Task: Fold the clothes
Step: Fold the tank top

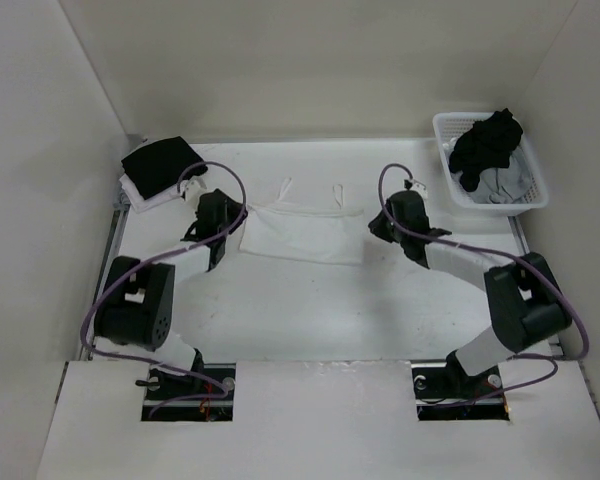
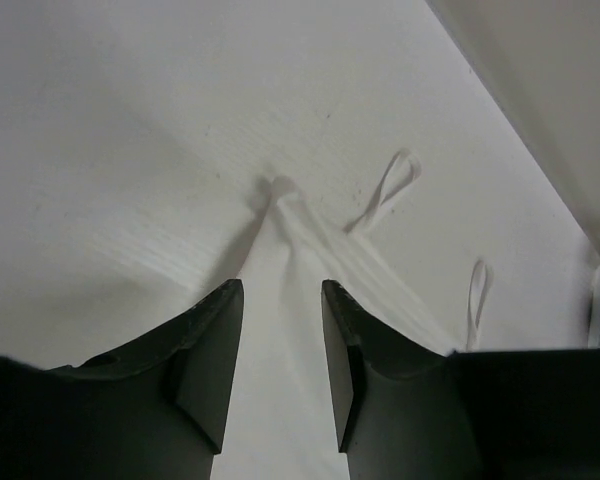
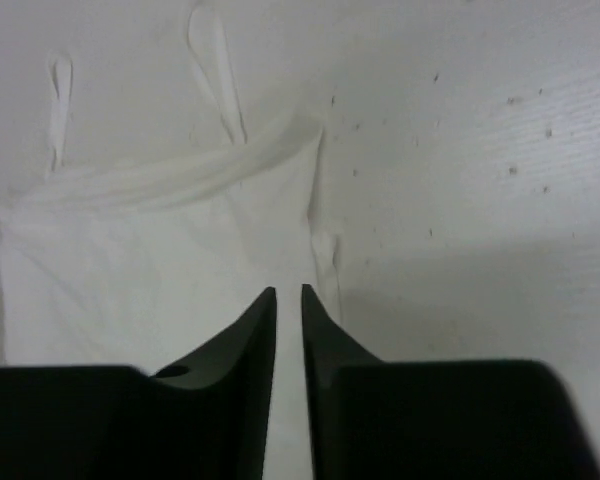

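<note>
The clothes (image 1: pixel 302 232), a thin white camisole, lie flat on the white table as a wide band, with two narrow straps (image 1: pixel 285 188) pointing to the back. My left gripper (image 1: pixel 236 222) is at the band's left end. In the left wrist view the gripper (image 2: pixel 282 292) is open, and the fabric (image 2: pixel 280 245) runs between and below the jaws to a pinched peak. My right gripper (image 1: pixel 373 228) is at the right end. In the right wrist view the gripper (image 3: pixel 288 292) stands slightly open over the cloth's edge (image 3: pixel 160 260).
A black garment on a white one (image 1: pixel 160 165) lies at the back left corner. A white lattice basket (image 1: pixel 535 195) with black and grey garments (image 1: pixel 485 145) stands at the back right. White walls close in the table on three sides.
</note>
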Controlling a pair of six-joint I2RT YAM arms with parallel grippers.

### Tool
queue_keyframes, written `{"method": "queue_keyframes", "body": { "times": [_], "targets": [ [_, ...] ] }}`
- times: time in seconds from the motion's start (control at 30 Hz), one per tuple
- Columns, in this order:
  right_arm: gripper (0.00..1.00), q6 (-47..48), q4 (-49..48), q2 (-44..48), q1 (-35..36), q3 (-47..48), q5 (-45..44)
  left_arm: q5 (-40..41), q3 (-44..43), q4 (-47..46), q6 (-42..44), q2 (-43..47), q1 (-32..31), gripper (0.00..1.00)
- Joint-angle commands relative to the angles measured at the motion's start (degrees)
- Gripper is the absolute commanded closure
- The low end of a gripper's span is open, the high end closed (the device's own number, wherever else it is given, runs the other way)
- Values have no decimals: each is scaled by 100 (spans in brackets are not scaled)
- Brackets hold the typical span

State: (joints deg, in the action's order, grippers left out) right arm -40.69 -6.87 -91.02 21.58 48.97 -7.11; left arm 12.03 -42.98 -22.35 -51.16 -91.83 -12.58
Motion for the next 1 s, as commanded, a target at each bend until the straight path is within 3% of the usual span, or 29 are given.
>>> {"method": "queue_keyframes", "body": {
  "times": [0.0, 0.1, 0.2, 0.27, 0.43, 0.63, 0.97],
  "targets": [
    [90, -9, -402, 602, 350, -685, -238, 80, 850, -112, 106, 770, -143, 65],
    [86, -176, -411, 989, 640, -1265, -194, 36, 1580, 90, 114, 1359, -144, 64],
    [58, -229, -473, 1279, 781, -1618, -194, -69, 1977, 187, 150, 1712, -109, 58],
    [52, -238, -516, 1280, 790, -1706, -98, -262, 2030, 117, 141, 1625, -100, 55],
    [52, -413, -946, 859, 781, -1759, 280, -570, 1899, -59, 89, 1089, -91, 53],
    [54, -659, -1413, 516, 623, -1759, 808, -509, 1908, -331, -26, 729, -38, 62],
    [60, -888, -1571, 226, 562, -1856, 914, -509, 1776, -393, -79, 517, -3, 79]
  ]
}}
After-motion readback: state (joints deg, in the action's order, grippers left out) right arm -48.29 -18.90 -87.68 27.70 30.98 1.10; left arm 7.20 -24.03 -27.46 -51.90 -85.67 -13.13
